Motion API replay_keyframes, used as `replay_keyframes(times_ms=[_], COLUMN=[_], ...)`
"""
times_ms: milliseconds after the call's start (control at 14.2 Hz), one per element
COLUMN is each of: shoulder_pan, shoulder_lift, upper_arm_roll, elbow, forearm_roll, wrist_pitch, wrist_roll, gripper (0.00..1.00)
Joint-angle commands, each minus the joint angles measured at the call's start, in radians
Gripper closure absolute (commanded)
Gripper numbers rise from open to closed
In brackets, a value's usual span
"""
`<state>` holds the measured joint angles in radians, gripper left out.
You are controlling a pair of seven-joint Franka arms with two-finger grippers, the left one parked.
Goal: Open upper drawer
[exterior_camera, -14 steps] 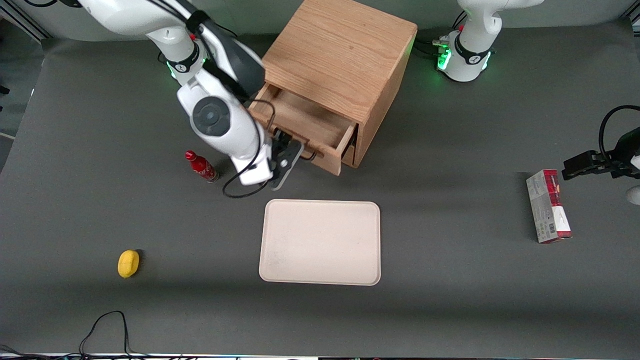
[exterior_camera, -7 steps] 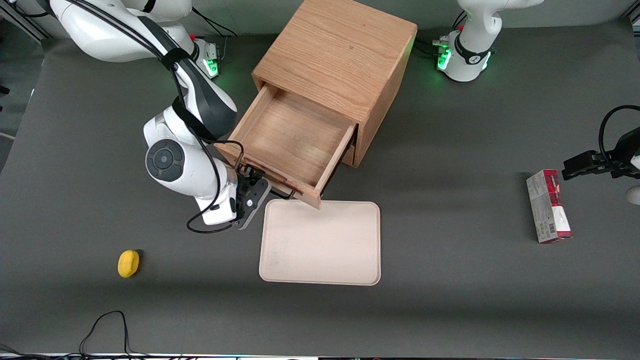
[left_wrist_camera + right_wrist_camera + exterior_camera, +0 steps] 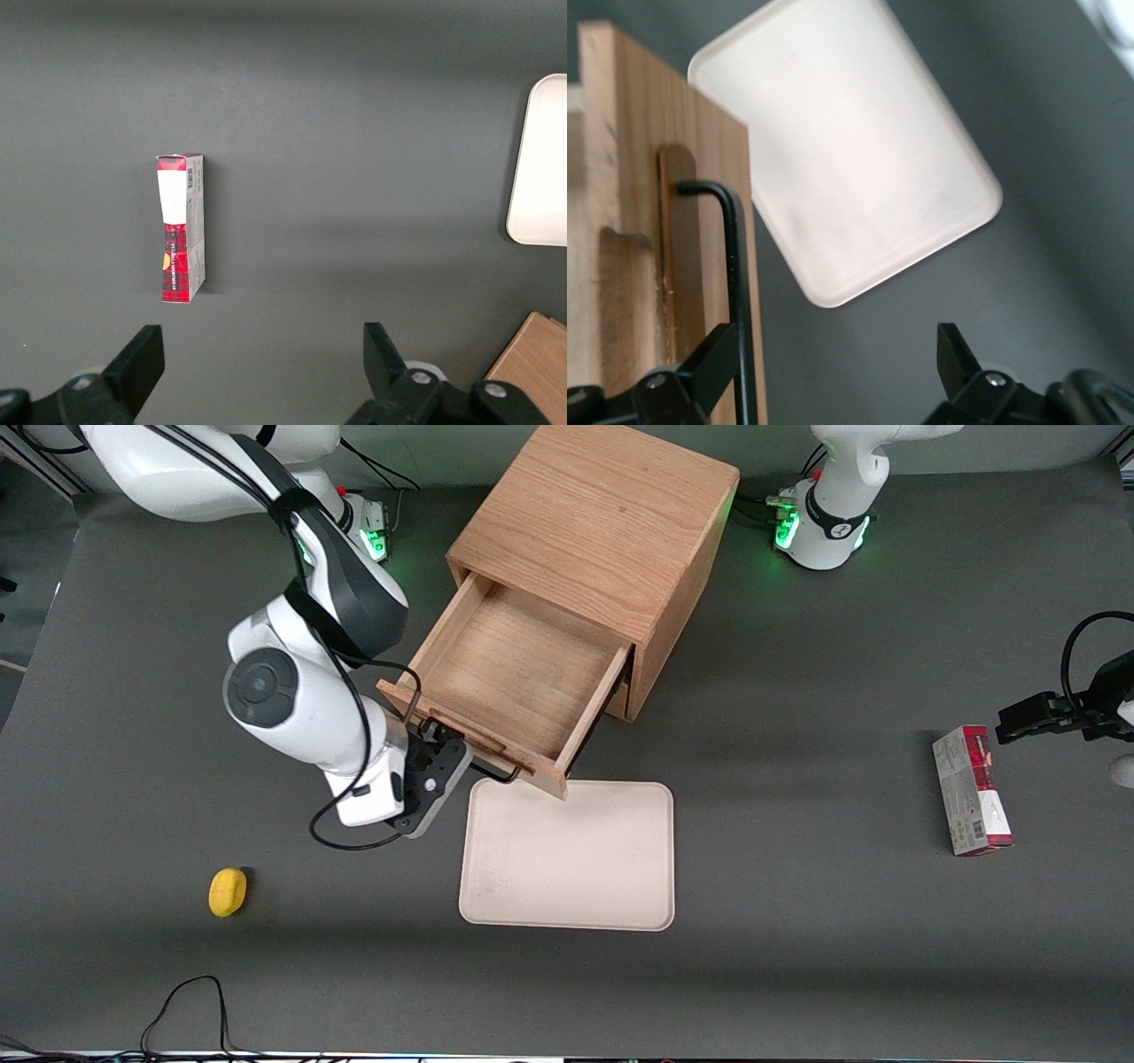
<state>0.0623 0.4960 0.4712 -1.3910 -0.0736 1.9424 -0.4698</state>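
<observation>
Drawer-wise you're nearly done: upper drawer (image 3: 518,682) sits pulled well out, centre-frame in the front view. Your claw (image 3: 440,746) is spread open by the handle (image 3: 737,292), so back straight off without snagging it.

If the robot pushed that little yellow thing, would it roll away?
The yellow object looks rounded, so it would probably roll or wobble. It is small, so likely light. The hand is open at the upper drawer handle.
</observation>
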Motion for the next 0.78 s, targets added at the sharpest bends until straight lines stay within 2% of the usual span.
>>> replay_keyframes(times_ms=[0,212,353,424,494,565,706], shoulder_pan=[-0.010,-0.015,-0.028,-0.036,-0.042,-0.041,-0.038], shoulder_lift=[-0.057,-0.059,-0.060,-0.074,-0.108,-0.143,-0.270], upper_arm_roll=[-0.009,-0.094,-0.129,-0.152,-0.198,-0.259,-0.362], elbow=[0.058,0.185,0.243,0.244,0.236,0.215,0.050], forearm_roll=[-0.029,-0.084,-0.077,-0.075,-0.058,-0.007,0.095], wrist_pitch=[-0.085,-0.131,-0.167,-0.236,-0.314,-0.353,-0.356], wrist_roll=[0.022,0.019,0.017,0.022,0.043,0.110,0.299], gripper=[0.00,0.00,0.00,0.00,0.00,0.00,0.00])
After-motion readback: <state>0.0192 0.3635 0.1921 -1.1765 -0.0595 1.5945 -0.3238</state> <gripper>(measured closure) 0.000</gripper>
